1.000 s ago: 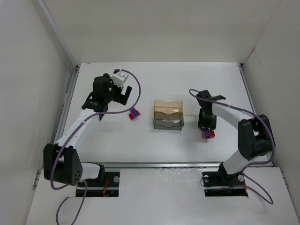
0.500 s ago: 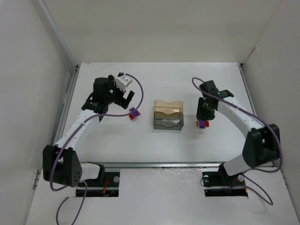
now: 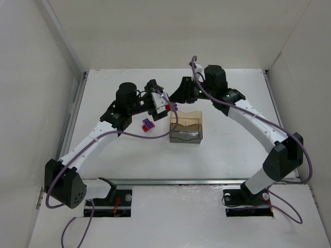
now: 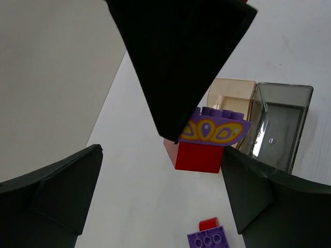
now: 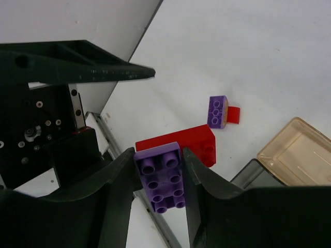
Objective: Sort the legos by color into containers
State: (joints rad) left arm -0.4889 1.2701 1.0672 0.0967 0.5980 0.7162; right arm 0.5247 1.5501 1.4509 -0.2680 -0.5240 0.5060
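Top view: the right arm (image 3: 253, 121) is swinging over from right of the containers (image 3: 186, 138), bringing its red-purple pair (image 3: 169, 106) to their far-left corner; pulling apart seems next. Left wrist: the left fingers (image 4: 51, 191) are standing wide open, empty, flanking it. Right wrist: the right fingers (image 5: 116, 178) are gripping the purple brick (image 5: 160, 178).

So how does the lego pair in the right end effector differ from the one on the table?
The held pair is off the table, its purple brick clamped in the right end effector; the table pair lies untouched. The held pair hangs by the open left end effector; the table pair lies apart from it. Both join red to purple, outside the trays.
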